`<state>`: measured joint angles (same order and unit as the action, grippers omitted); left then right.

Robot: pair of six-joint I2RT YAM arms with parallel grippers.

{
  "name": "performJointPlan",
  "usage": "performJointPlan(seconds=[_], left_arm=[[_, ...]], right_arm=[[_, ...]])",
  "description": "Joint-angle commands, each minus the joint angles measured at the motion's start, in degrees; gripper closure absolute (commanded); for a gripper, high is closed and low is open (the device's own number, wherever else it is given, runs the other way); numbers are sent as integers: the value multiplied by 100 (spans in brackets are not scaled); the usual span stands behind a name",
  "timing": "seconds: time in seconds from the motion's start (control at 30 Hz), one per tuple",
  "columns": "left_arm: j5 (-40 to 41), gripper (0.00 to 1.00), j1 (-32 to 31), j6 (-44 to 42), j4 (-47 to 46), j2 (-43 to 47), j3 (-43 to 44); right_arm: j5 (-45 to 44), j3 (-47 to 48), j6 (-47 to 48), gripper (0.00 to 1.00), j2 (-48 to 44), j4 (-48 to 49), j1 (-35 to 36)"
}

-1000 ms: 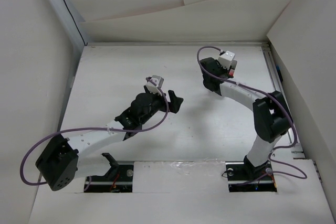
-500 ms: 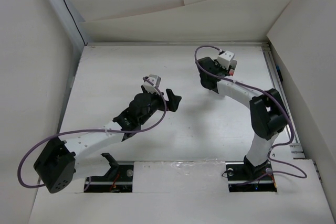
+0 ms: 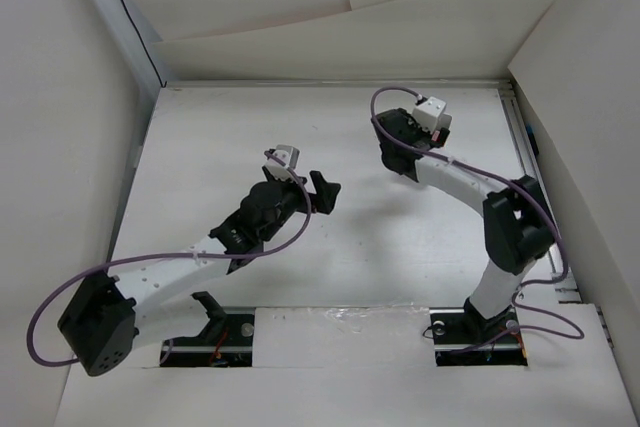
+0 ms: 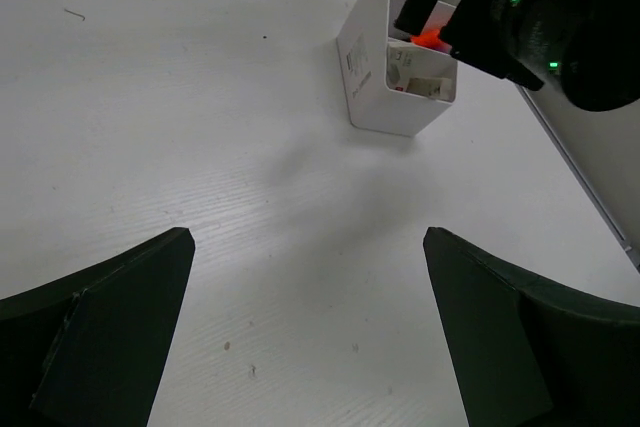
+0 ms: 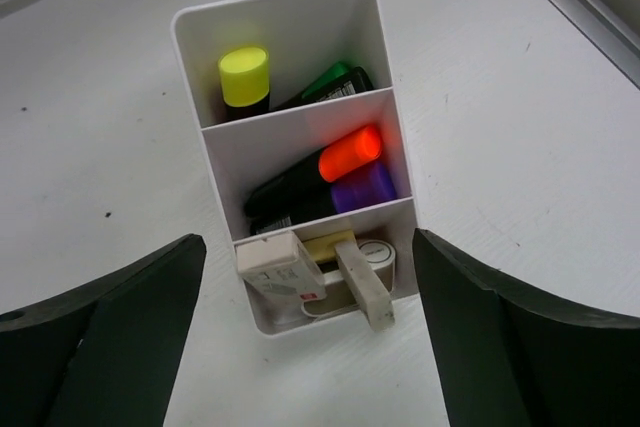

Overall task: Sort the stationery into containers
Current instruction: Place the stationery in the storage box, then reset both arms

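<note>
As the left gripper (image 4: 308, 247) has edged leftward, jaws apart and empty, we log the right gripper (image 5: 307, 239) still opening above the white three-compartment plastic tub (image 5: 290, 7). Bright-capped markers (image 5: 350, 154) lie inside; sorting seems finished.

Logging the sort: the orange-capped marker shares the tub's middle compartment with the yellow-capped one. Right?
Not quite. The right wrist view shows the orange-capped marker in the middle compartment of the tub beside a purple-capped marker; the yellow-capped marker stands in the compartment beyond.
</note>
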<state>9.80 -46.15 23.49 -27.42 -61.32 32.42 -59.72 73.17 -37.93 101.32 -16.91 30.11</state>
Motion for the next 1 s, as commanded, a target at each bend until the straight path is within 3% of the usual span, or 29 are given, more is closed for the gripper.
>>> performJointPlan(seconds=[0.0, 0.1, 0.43, 0.6, 0.97], left_arm=[[197, 0, -26, 130, -185, 321, -104], [469, 0, -26, 279, -185, 462, -175], [611, 0, -26, 656, 35, 341, -122], [734, 0, 27, 710, 35, 445, -236], [215, 0, 203, 710, -62, 612, -394]], right_arm=[[407, -249, 101, 8, -1024, 204, 144], [951, -864, 373, 0, -1947, 660, 276], [1885, -2420, 516, 0, -3968, 848, 566], [1956, -2877, 401, 0, -4585, 785, 909], [2009, -3212, 58, 0, -5359, 117, 909]])
